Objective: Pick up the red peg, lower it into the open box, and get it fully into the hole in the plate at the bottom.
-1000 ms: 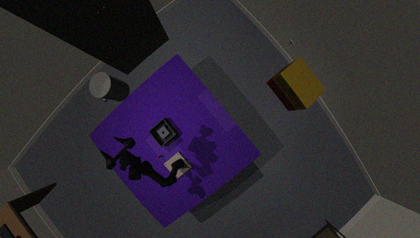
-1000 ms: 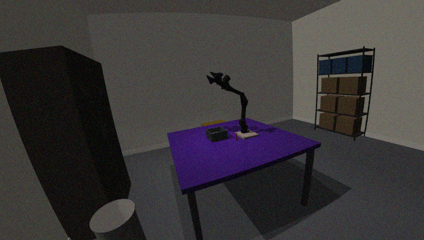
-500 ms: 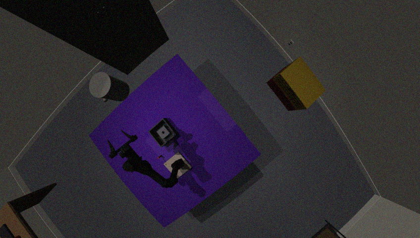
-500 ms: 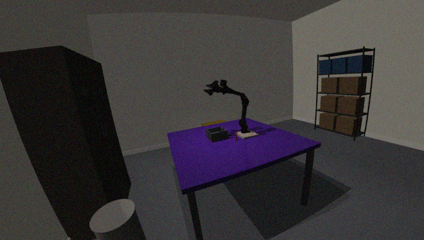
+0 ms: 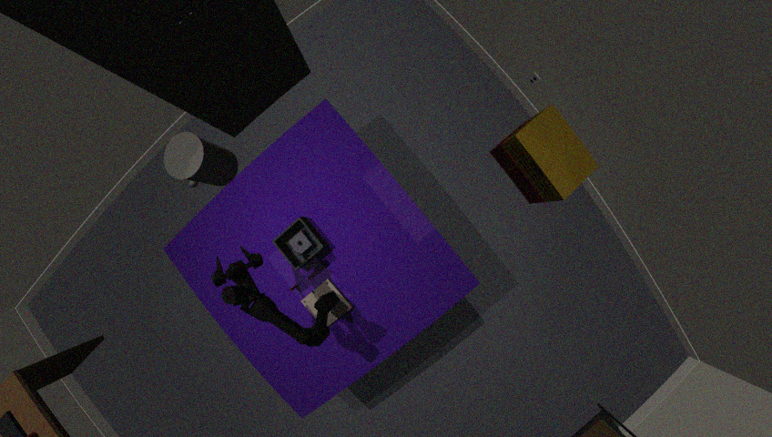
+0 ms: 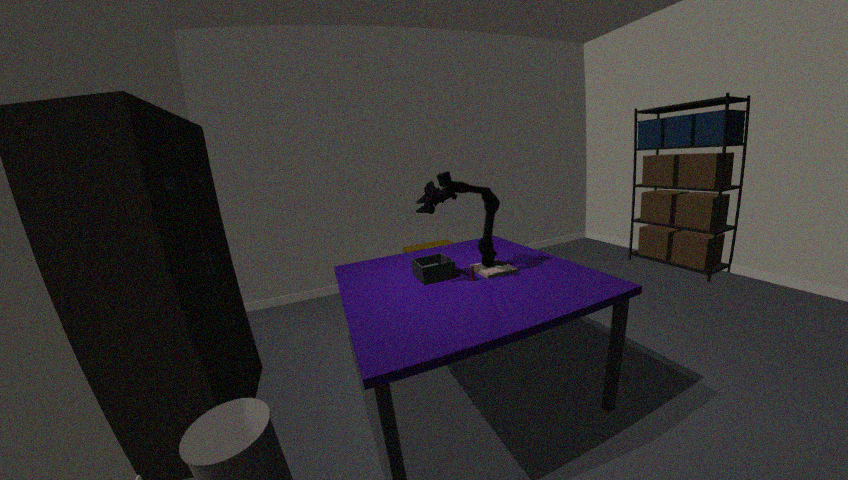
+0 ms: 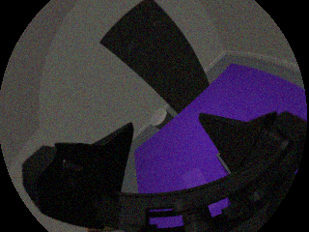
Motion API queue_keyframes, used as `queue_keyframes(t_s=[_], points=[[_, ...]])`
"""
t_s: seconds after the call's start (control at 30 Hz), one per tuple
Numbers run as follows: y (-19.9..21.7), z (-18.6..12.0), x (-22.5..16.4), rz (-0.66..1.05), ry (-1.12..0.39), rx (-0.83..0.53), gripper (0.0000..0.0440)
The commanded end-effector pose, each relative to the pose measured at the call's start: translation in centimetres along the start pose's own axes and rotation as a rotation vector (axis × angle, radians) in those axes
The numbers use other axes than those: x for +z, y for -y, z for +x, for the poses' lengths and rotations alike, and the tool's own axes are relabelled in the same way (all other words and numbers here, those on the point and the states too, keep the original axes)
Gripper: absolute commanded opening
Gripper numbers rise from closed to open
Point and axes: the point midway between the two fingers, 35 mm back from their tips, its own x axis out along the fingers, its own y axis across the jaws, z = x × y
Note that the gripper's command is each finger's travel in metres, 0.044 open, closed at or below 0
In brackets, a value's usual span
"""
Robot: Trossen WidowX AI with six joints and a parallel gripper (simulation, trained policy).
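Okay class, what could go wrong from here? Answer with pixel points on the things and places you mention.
The open gripper (image 5: pixel 232 259) (image 6: pixel 420 205) (image 7: pixel 166 121) hangs high, and the wrist view does not show the peg (image 5: pixel 294 288) (image 6: pixel 471 273), so its approach may miss. The peg stands slim and upright near the base plate (image 5: pixel 309 300) (image 6: pixel 508 270); a badly aimed finger could topple it.

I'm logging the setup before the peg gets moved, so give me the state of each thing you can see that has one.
gripper: open, nothing between its fingers
red peg: upright on the table
box: open-topped, on the table
plate: in the box, its hole unfilled
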Motion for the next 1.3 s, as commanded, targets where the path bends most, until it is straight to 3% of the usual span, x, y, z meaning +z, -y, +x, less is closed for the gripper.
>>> queue_keyframes(t_s=[0.0, 0.37, 0.8, 1.03, 1.27], points=[[1.1, -0.2, -3.0, 0.016, -0.092, -0.055, 0.044], [4.7, -2.5, -13.3, 0.046, -0.414, -0.253, 0.044], [9.8, -8.3, -23.5, 0.08, -0.733, -0.565, 0.044], [12.7, -11.3, -28.0, 0.077, -0.846, -0.753, 0.044], [15.1, -12.3, -31.4, 0.069, -0.881, -0.868, 0.044]])
